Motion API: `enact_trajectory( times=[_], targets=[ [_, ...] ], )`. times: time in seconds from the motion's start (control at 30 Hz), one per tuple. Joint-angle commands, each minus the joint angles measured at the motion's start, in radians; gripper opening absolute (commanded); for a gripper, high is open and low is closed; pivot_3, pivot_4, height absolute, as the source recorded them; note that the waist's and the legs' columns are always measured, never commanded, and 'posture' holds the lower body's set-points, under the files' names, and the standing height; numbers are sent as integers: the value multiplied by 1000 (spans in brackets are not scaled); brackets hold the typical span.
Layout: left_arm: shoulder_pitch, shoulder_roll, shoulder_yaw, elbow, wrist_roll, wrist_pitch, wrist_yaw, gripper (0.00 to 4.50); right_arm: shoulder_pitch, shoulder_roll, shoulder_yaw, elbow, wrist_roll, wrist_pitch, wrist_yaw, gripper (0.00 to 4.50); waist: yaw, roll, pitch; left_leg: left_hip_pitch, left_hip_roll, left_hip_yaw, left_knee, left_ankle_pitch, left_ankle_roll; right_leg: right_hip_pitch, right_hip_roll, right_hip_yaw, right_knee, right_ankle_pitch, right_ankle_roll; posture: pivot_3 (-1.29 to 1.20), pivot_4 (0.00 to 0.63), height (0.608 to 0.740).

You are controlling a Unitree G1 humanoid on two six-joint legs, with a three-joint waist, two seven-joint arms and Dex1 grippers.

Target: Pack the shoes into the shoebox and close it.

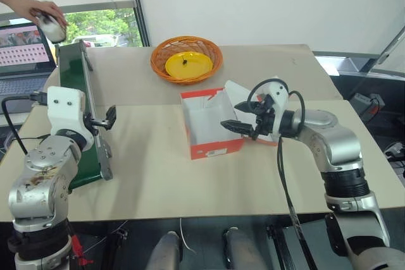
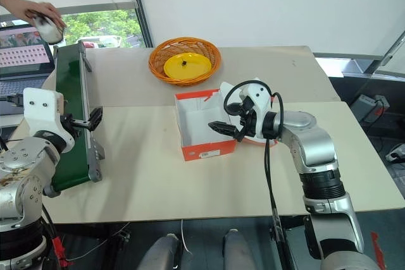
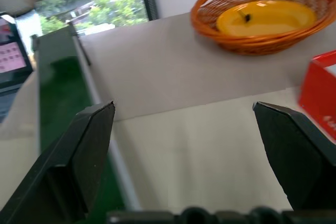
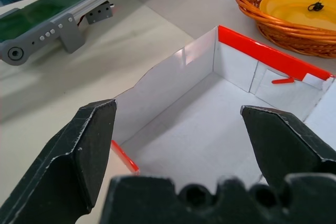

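While a person's hand (image 1: 28, 6) holds one whitish shoe (image 1: 50, 28) above the far end of the green conveyor belt (image 1: 79, 99), I wait with both claws spread wide and gripping nothing; my left gripper (image 1: 107, 118) hovers level just beside the near part of the belt, and my right gripper (image 1: 243, 117) hangs over the right edge of the red shoebox (image 1: 212, 124), angled slightly down into it. The sensible thing, I judge, is to keep the left claw low and lined up with the belt's near end, jaws wide, so a shoe can be taken across its body; the right claw should stay off the box wall so the box does not slide. The shoebox stands in the middle of the table (image 1: 158, 181), lid folded open to its right; its white inside is empty. Beyond it, the orange wicker basket (image 1: 186, 59) holds a yellow plate (image 1: 188, 65) with a small dark speck on it.
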Motion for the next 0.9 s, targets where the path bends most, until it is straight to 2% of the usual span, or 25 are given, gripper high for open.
enact_trajectory(
  times=[0.03, 0.23, 0.47, 0.7, 0.9],
  targets=[
    [-22, 11, -4, -8, 35, -61, 8, 4500, -41, 3, -2, -35, 29, 15, -9, 4474, 1, 0, 0, 0, 0, 0, 0, 0, 0, 0, 0, 0, 0, 0, 0, 0, 150, 739],
    [-48, -24, 1, 11, 75, -95, 63, 4500, -43, 31, 1, -54, 48, 45, -35, 4474, 2, 0, 0, 0, 0, 0, 0, 0, 0, 0, 0, 0, 0, 0, 0, 0, 150, 739],
    [-16, -45, 136, 81, 107, -151, 129, 4500, -28, 57, 27, -102, 125, 79, -2, 4474, 2, 0, 0, 0, 0, 0, -1, 0, 0, -1, 0, 0, 0, 0, 0, 0, 150, 739],
    [-66, -189, 247, 79, 24, -72, 224, 4500, -53, 53, 69, -65, 112, 50, 7, 4474, 6, -1, 0, 0, 0, -1, 0, 0, 0, 0, -1, -1, 0, 0, 0, 0, 150, 739],
    [-90, -170, 213, 248, 61, -116, 228, 4500, -74, 91, 113, -34, 92, -1, 11, 4474, 0, -1, 0, 0, 0, 0, 0, 0, 0, 0, 0, -1, 0, 0, 0, 0, 150, 739]
  ],
)
